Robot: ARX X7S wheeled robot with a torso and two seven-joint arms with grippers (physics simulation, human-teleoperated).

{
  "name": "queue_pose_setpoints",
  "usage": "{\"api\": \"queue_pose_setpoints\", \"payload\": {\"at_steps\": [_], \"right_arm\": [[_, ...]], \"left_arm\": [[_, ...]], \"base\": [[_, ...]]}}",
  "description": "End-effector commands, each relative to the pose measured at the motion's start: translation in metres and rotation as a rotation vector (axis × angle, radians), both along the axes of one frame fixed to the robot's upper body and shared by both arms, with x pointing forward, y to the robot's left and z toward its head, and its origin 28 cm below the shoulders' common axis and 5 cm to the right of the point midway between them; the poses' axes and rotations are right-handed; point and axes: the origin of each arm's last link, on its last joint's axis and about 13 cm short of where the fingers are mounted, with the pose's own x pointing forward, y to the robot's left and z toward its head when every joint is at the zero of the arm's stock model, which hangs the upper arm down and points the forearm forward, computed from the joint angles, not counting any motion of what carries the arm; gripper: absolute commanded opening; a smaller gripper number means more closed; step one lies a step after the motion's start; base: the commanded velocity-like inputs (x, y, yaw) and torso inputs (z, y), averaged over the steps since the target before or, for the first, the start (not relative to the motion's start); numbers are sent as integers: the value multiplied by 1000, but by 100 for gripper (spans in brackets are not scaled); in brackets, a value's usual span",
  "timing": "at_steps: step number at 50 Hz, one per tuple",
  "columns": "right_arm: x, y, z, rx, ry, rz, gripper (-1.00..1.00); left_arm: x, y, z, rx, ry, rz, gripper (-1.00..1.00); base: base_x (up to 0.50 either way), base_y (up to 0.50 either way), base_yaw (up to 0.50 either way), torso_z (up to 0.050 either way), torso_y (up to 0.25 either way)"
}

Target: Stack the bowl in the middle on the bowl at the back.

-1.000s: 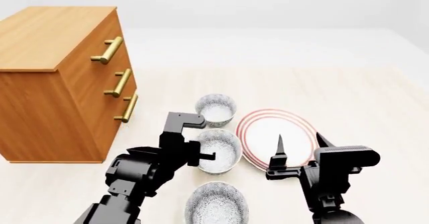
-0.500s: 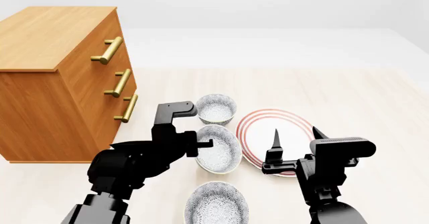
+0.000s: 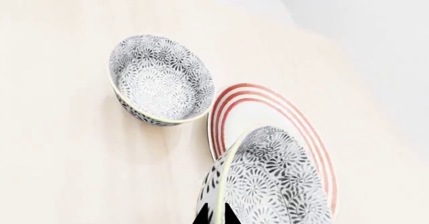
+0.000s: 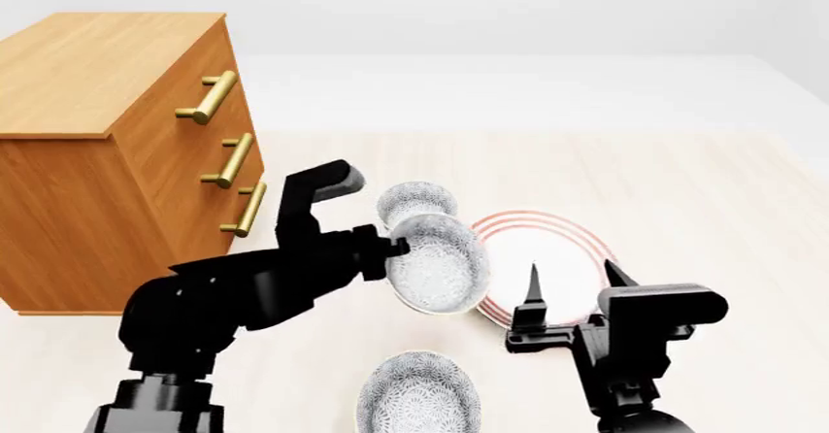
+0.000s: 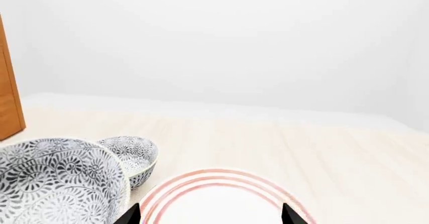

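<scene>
On the pale wooden tabletop [image 4: 700, 190], three speckled bowls and a red-ringed plate [image 4: 557, 249] lie in front of the robot, with a wooden drawer cabinet [image 4: 116, 151] at the left. No brand, label or legible writing is visible on any item.

The left gripper [image 4: 388, 249] is clamped on the left rim of the middle bowl [image 4: 441, 263]. In the left wrist view two black fingertips show at the rim of that bowl [image 3: 268, 184]. The bowl is off the table and tilted, its opening turned toward the plate. In the head view it overlaps the lower edge of the back bowl [image 4: 417, 200] and the left edge of the plate. The back bowl [image 3: 161, 81] rests upright on the table just beside the plate [image 3: 282, 118]. The front bowl [image 4: 417, 394] sits upright at the near edge of the head view.

The right gripper [image 4: 568, 287] hovers over the near part of the plate with its fingers spread apart; both tips [image 5: 130, 214] show at the picture edge in the right wrist view.

Change from 0.5 s ago: the middle bowl then sat lower, level and nearer, between the back and front bowls. It is now raised, tipped and shifted toward the back bowl. The left arm has extended forward. The right gripper's position is nearly unchanged.
</scene>
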Motion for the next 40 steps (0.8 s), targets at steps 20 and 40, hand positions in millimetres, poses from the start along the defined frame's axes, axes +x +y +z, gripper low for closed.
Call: {"api": "queue_pose_setpoints", "payload": {"at_steps": [20, 40], "right_arm": [[-14, -1, -8, 5, -14, -21, 100], [-16, -5, -7, 5, -19, -48, 100]], "left_arm": [[-29, 19, 40, -162, -28, -71, -100], [-67, 28, 37, -181, 21, -126, -100]], "base": [[0, 0, 0, 0, 1], [0, 0, 0, 0, 1]]}}
